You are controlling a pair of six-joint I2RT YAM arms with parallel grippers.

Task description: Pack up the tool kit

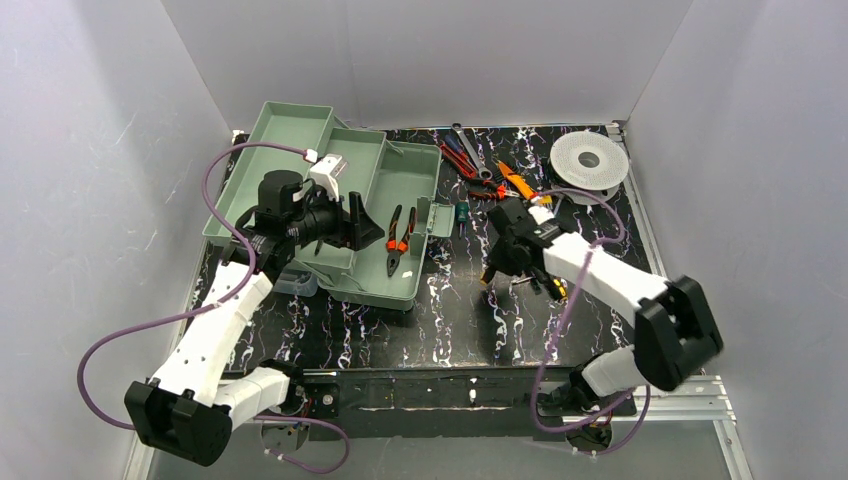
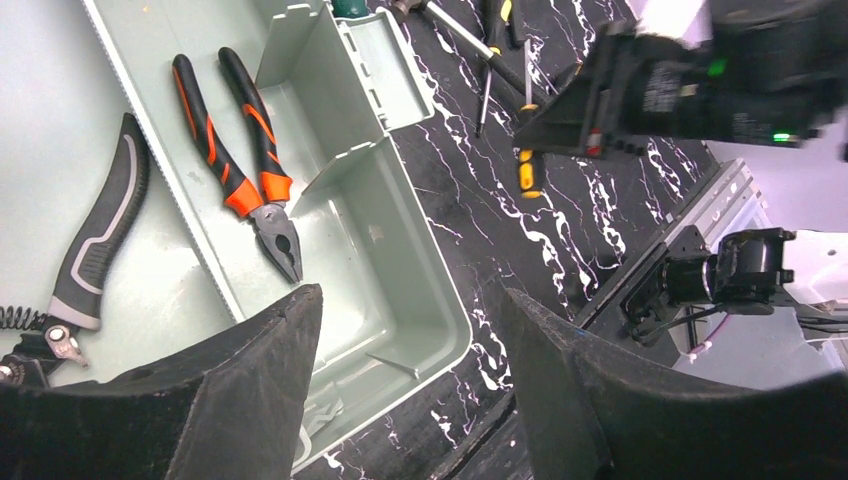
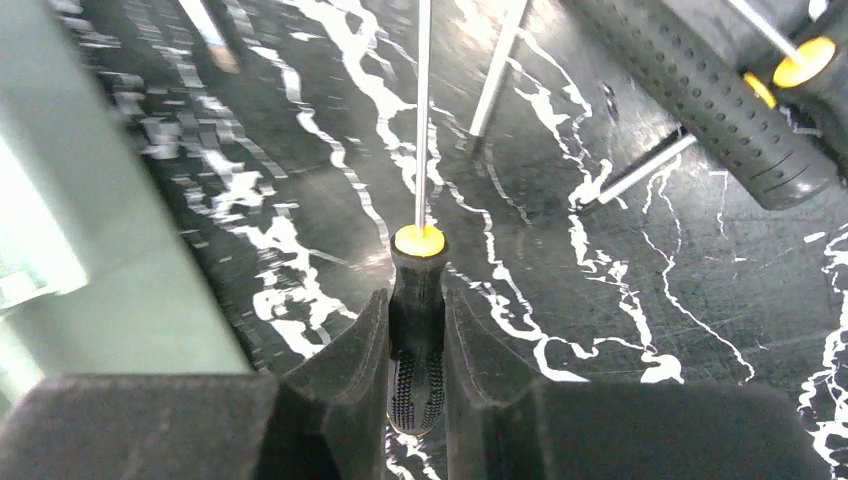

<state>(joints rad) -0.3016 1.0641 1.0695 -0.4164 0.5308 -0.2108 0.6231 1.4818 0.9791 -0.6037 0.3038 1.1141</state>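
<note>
the tool kit (image 1: 290,125) stands open at about 10 o'clock on the table (image 1: 470,320), its trays spread so that tools can go in from above. orange pliers (image 2: 245,165) lie in one compartment. the left gripper (image 2: 408,310) hovers over a corner of the box, jaws wide apart and nothing between them. at 3 o'clock of the box, the right gripper (image 3: 416,330) is narrowed on a screwdriver (image 3: 418,241). its fingers touch both sides of the black handle, and the shaft points to 12 o'clock. this thick part probably gives the surest hold. whether the screwdriver is off the table, one cannot tell.
</note>
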